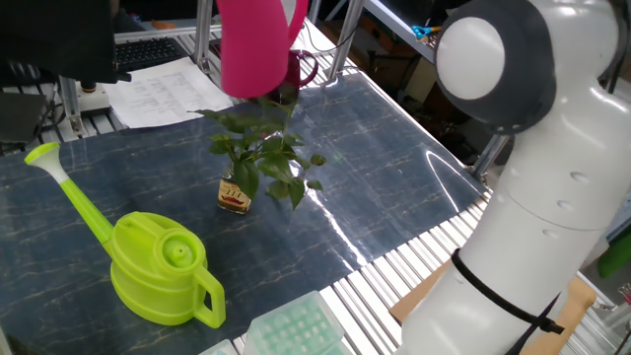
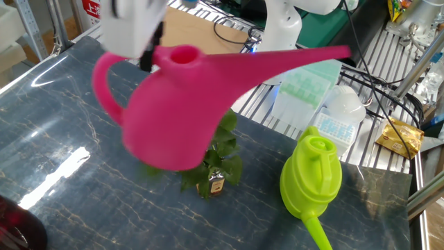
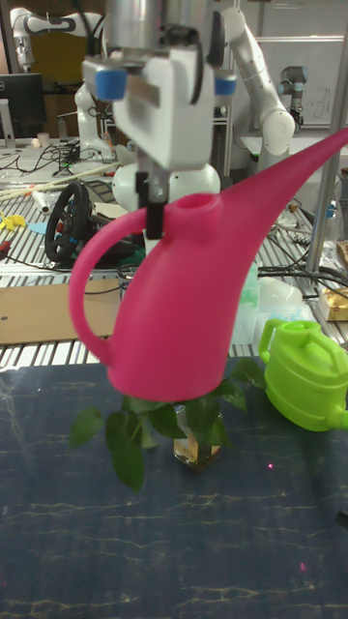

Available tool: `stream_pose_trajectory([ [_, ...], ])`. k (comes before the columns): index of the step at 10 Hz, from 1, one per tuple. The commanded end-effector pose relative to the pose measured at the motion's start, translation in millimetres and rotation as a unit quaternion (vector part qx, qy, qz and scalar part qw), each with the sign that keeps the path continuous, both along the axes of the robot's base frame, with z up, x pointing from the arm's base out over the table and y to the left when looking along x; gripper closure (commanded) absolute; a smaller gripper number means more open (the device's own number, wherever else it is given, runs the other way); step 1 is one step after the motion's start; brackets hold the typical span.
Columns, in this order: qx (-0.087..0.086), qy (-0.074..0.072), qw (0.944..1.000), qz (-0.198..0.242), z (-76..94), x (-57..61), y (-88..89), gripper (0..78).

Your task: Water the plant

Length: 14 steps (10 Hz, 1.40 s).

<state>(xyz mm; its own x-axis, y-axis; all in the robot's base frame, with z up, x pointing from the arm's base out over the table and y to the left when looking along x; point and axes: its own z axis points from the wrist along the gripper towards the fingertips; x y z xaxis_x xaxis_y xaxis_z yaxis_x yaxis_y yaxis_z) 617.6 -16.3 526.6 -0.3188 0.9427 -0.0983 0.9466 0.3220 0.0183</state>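
Observation:
The plant (image 1: 262,156) is a leafy green sprig in a small amber bottle (image 1: 234,195) on the dark table. A pink watering can (image 2: 179,119) hangs in the air right over it, hiding part of the leaves (image 2: 223,148). My gripper (image 3: 155,207) is shut on the top of the can's handle, beside the fill hole. The spout (image 2: 326,54) points up and away from the plant, and no water shows. In the tall fixed view the can's base (image 3: 169,382) sits just above the leaves (image 3: 126,435) and the bottle (image 3: 197,451).
A lime-green watering can (image 1: 158,268) stands on the table near the plant (image 2: 312,173). A teal rack (image 2: 305,78) and white containers lie behind it. Papers (image 1: 158,87) lie at the far edge, with a dark red vessel (image 2: 14,229) near a corner. The arm's white body (image 1: 537,187) rises at one side.

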Motion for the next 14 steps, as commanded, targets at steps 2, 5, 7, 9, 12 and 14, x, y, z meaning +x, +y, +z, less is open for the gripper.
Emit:
stream_pose_trajectory([
  [2,0.022,0.003,0.9992,-0.032,17.3,-27.1,38.7,76.4],
  [5,0.034,0.002,0.9986,-0.040,13.5,-41.8,54.9,76.4],
  [7,0.034,0.003,0.9986,-0.040,13.2,-42.3,55.0,76.4],
  [9,0.035,0.004,0.9985,-0.042,12.5,-44.1,55.2,76.4],
  [12,0.033,0.017,0.9988,-0.031,12.4,-44.3,55.2,76.4],
  [14,0.020,0.014,0.9996,0.011,12.4,-44.3,55.2,76.4],
])
